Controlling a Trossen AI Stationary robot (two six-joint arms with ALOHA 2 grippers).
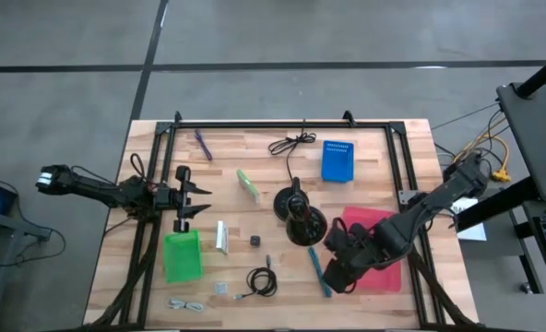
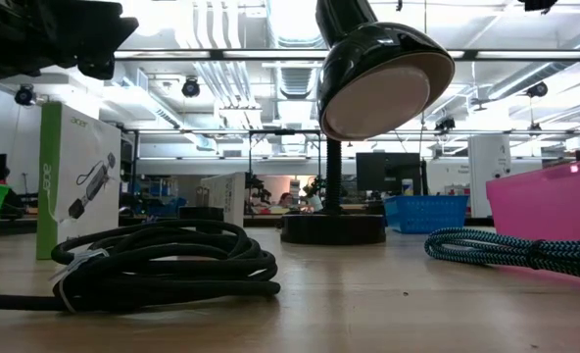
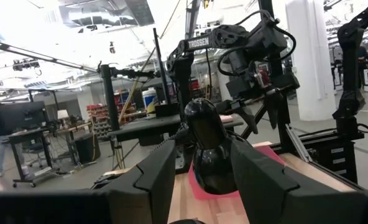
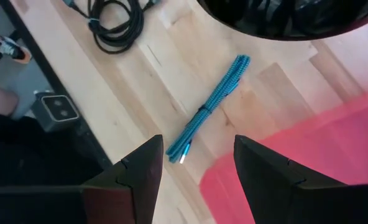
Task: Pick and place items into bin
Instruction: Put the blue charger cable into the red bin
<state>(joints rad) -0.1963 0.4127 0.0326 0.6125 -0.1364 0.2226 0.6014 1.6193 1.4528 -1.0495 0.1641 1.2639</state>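
Two open fingers of the right gripper point(image 4: 193, 163) hang over the teal cable point(image 4: 210, 107), lying lower centre beside the pink bin point(image 1: 374, 247). Pink bin, nothing seen inside; left gripper point(image 3: 202, 171) spread, nothing held.

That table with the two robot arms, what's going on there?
The arms are sorting small items into bins. The right gripper hangs open just above a teal braided cable lying beside the pink bin, apparently about to pick it up. The left gripper, also empty and open, waits near the green bin. A coiled black cable lies on the table.
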